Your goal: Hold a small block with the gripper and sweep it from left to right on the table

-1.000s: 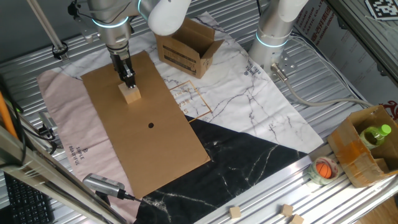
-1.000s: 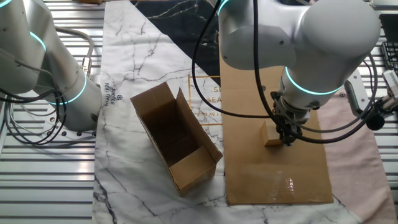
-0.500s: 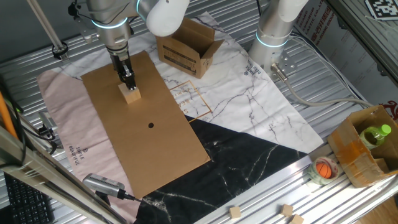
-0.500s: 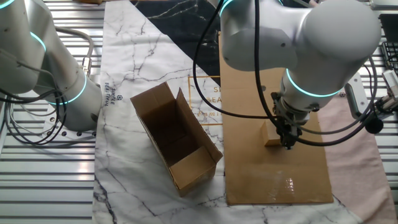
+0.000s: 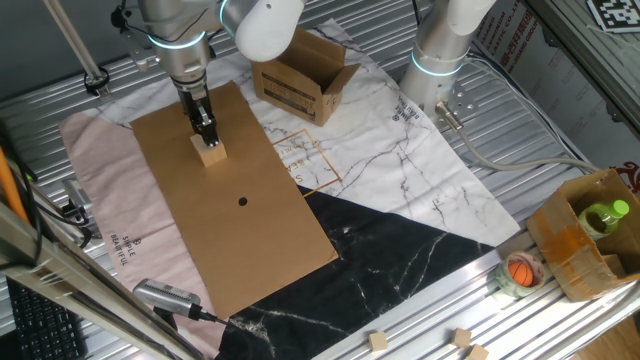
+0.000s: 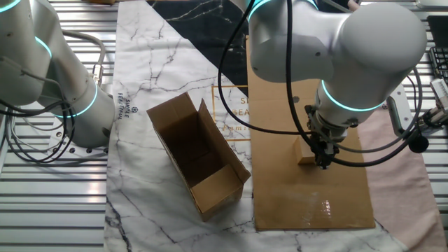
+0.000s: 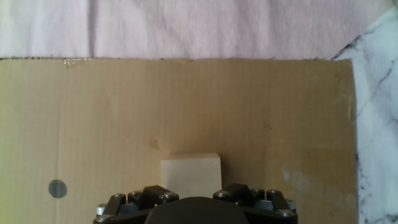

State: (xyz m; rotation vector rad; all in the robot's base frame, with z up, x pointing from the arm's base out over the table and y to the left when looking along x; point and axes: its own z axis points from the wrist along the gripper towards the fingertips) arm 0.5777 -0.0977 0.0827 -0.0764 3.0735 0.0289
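Tan wood marked the small block point(image 5: 209, 152), a single cube that sat on the flat brown cardboard sheet point(image 5: 240, 240) toward its far end, and the gripper point(image 5: 205, 128) came down on it from above with its black fingers open above the cube. One dark round spot point(image 5: 243, 201) showed on the sheet, well apart from the block. In this fixed view one open cardboard box point(image 5: 300, 75) stood on the marble-print cloth point(image 5: 400, 170) beyond the sheet, and one second arm column point(image 5: 445, 45) with a teal ring rose beside it. Three tiny pale cubes point(image 5: 378, 341) lay near the front edge of the table point(image 5: 560, 120), one of them cut by the frame; a second brown box point(image 5: 580, 240) at the right held one green bottle point(image 5: 605, 215), with one roll of tape point(image 5: 520, 272) just beside it.

From the other fixed view the block point(image 6: 306, 151) showed as one cube on the sheet point(image 6: 308, 196), with the gripper point(image 6: 323, 155) above it, overlapping its right side; the far finger was hidden. The one open box point(image 6: 199, 164) lay tilted on the marble cloth point(image 6: 140, 84), near the sheet's edge, and the second arm point(image 6: 49, 84) stood at the left.

In the hand view one pale face of the block point(image 7: 191, 175) sat centred just above the gripper body, on the cardboard point(image 7: 186, 106). The fingertips themselves could not be seen there. One dark spot point(image 7: 57, 188) lay at the left, and pink cloth point(image 7: 186, 25) ran along the top
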